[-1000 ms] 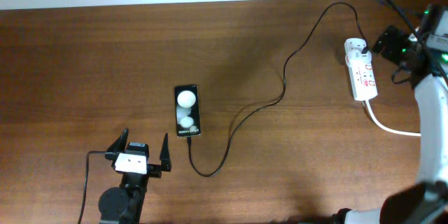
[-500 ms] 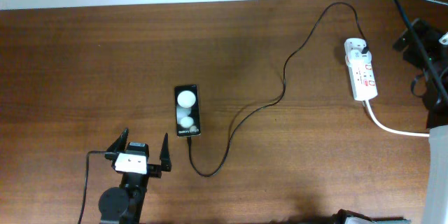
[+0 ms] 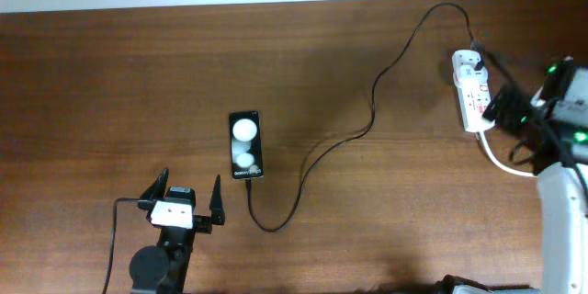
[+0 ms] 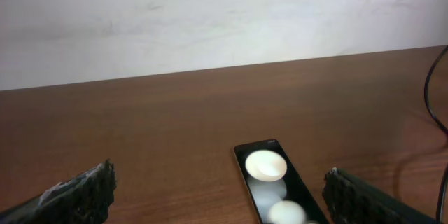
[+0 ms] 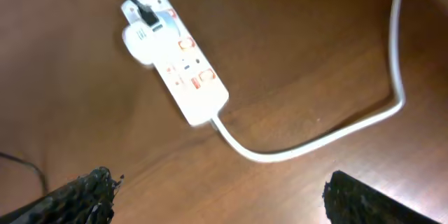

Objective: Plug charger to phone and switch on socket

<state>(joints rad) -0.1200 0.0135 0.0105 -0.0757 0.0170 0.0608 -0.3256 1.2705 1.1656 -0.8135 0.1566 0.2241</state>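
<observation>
Overhead first: the phone [image 3: 245, 147] lies flat near the middle of the table [image 3: 110, 73], long axis running from the far edge to the near edge. The left gripper [image 3: 191, 184] sits just beside its near end, a bit off to the side, jaws spread wide and holding nothing. The charger cable [image 3: 372, 101] meets the phone's near short edge, loops toward the front, then snakes across to the power strip [image 3: 474, 92] on the far right. I honestly can't tell from up here whether the tip is fully seated. The right gripper [image 3: 503, 107] is right next to the strip's near end, so that arm is clearly the closer one for the switch.

Left wrist view: the phone [image 4: 273, 192] points straight away from the camera, and sits toward the right-hand finger rather than centred. Both fingers [image 4: 77, 196] are far apart with the phone in view between them but not held.

Right wrist view: the power strip [image 5: 178, 59] is ahead and to the left, well apart from the wide-open, empty gripper [image 5: 220, 189]. It lies on a diagonal, with the black plug [image 5: 147, 14] at the far end and the white cord [image 5: 315, 140] trailing off the near end. The red switches [image 5: 203, 77] face up along the top. My guess is the arm has to go forward and left, then come down on a switch.
</observation>
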